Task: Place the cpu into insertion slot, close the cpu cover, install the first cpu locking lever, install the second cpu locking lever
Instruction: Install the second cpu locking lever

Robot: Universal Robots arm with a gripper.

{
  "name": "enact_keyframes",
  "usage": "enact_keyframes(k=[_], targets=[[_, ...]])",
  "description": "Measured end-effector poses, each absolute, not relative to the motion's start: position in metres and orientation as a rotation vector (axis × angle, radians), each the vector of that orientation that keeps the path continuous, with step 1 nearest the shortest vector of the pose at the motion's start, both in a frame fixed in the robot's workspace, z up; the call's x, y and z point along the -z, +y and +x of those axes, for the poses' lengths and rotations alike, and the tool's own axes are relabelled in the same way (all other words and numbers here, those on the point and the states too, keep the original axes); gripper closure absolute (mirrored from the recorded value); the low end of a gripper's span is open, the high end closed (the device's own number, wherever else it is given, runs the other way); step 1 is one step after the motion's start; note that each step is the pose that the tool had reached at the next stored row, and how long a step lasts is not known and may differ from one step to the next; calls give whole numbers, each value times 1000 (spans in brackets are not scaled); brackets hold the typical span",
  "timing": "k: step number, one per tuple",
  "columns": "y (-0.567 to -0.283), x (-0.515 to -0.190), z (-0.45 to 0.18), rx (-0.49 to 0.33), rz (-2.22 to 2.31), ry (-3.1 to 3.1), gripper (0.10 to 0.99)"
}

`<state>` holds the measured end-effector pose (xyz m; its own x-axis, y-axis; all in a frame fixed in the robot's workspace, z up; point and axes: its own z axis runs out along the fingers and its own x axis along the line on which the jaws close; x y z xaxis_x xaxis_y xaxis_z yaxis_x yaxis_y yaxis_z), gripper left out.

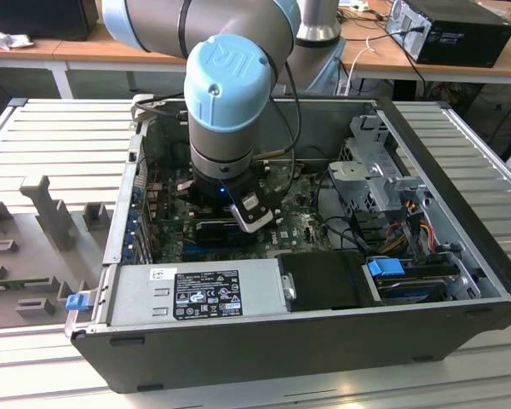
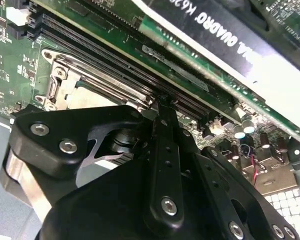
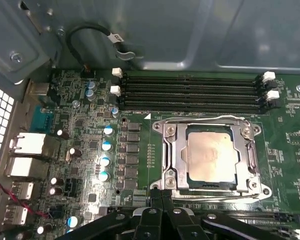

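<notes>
- One arm point(image 1: 230, 85) reaches down into the open computer case point(image 1: 324, 324), its wrist over the green motherboard point(image 3: 80, 150) at the middle of the case in the exterior view.
- One gripper point(image 3: 162, 200): in the first wrist view its two black fingers point(image 3: 156, 196) are pressed together with nothing between them, their tips at the edge of the socket frame.
- One cpu point(image 3: 212, 157), pale and square, lies flat inside the insertion slot point(image 3: 182, 186).
- One cpu cover point(image 3: 175, 155), a silvery frame, lies down around the chip, which shows through its central cutout.
- Wire lever rods run along the cover's sides; their number and latching cannot be told.
- Four long black memory slots point(image 3: 190, 91) lie side by side just beyond the socket.
- One black card point(image 2: 230, 35) with a white edge stands near the socket in the second wrist view.
</notes>
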<state>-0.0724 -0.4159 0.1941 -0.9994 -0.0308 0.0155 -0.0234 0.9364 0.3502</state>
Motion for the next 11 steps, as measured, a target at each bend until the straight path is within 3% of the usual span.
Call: enact_keyframes(k=[11], targets=[[-411,-192,-78,588,43,-3065,980]])
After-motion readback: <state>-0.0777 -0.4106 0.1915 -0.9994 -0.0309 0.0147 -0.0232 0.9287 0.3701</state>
